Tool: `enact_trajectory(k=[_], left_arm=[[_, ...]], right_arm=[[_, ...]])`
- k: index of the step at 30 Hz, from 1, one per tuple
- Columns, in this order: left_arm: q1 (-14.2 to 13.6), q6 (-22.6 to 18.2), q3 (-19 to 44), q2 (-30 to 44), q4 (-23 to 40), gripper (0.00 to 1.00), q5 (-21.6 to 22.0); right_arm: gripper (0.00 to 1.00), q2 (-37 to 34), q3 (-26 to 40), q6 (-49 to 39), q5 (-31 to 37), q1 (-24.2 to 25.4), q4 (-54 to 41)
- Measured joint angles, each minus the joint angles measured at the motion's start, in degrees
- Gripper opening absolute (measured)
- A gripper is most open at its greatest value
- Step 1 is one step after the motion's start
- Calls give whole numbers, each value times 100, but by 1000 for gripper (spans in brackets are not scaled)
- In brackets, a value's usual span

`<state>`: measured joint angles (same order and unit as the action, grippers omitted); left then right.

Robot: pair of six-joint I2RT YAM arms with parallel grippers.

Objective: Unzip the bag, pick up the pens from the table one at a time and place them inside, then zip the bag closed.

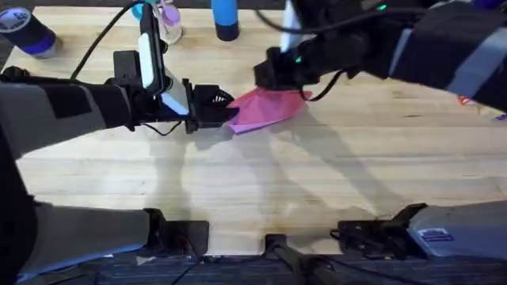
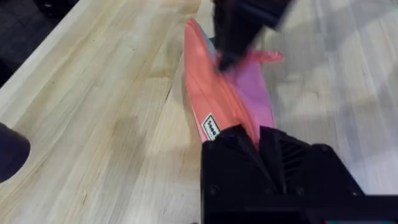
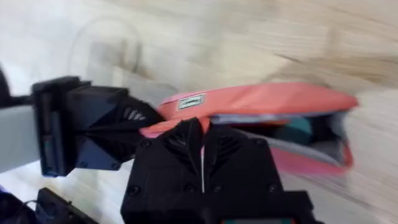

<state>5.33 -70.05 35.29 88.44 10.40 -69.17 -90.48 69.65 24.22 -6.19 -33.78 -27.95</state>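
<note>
The tabletop [image 1: 261, 182] is made of light wooden planks, and a few cups and bottles stand along its far edge. The bag [image 1: 265, 109] lies near the middle of it, a soft pink pouch with a small white label near one end. The left tool [image 1: 226, 113] is pinched on the end of the bag by the label, and the left wrist view shows its black fingers closed on the cloth there. The right tool [image 1: 277, 75] is near the same end, right over the bag. In the right wrist view its fingers look pressed together, but I cannot tell if they hold the zipper pull or some cloth. The bag's mouth looks open in that view, with dark and blue-green things inside that are too blurry to name. I think the bag is light and floppy, so it will bend and slide if only one end is pulled. It is best to hold one end tight and take the little zipper pull with the other tool. The cloth is not slippery and will not break.
</note>
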Motion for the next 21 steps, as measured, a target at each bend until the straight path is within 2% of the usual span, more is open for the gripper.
enact_trajectory(k=[2,3,9,21], left_arm=[[1,3,0,0,8,43,14],[1,1,0,2,10,43,20],[-3,1,0,0,23,43,24],[-45,0,0,0,26,42,33]], right_arm=[[29,4,0,-3,14,206,-31],[30,9,-2,-3,34,524,-80],[29,9,-2,-1,45,1110,-91],[30,-152,-7,-166,-76,1948,-485]])
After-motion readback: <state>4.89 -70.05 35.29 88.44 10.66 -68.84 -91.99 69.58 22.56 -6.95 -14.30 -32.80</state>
